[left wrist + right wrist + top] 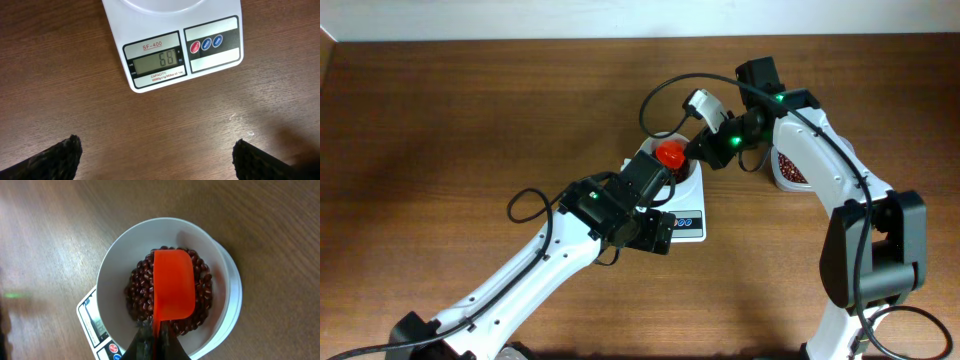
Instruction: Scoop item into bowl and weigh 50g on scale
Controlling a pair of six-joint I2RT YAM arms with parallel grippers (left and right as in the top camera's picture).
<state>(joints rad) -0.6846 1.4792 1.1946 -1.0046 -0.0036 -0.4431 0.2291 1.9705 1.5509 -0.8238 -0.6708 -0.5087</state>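
A: Overhead first. What is noted?
B: A flat white rectangular digital scale point(690, 205) is seen mid-way across the brown wooden table point(470, 110). A bright red plastic scoop point(670, 155) is held over its far end by the right gripper point(700, 152). A pale tub point(782, 182) with dark red-brown grains is set near the scale's right, partly hidden by the right arm. The scale's near left side is crossed by the left arm.

A: Left wrist view?
B: The left gripper point(157, 160) is recorded spread wide, its black fingertips point(55, 157) held over bare wood in front of the scale. Two digits are shown on the grey display. A 6 is read first, and the second is too blurred to be sure of. One red and two blue round buttons point(206, 44) are set beside it.

A: Right wrist view?
B: The small round white bowl point(115, 265) is seen seated on the scale. The small dark red-brown beans point(142, 287) are heaped in its bottom: many tiny glossy oval grains, with white wall left bare above them. The scoop's smooth red face is laid over the heap's middle; contact cannot be told. Its handle is clamped between the right gripper's closed jaws.
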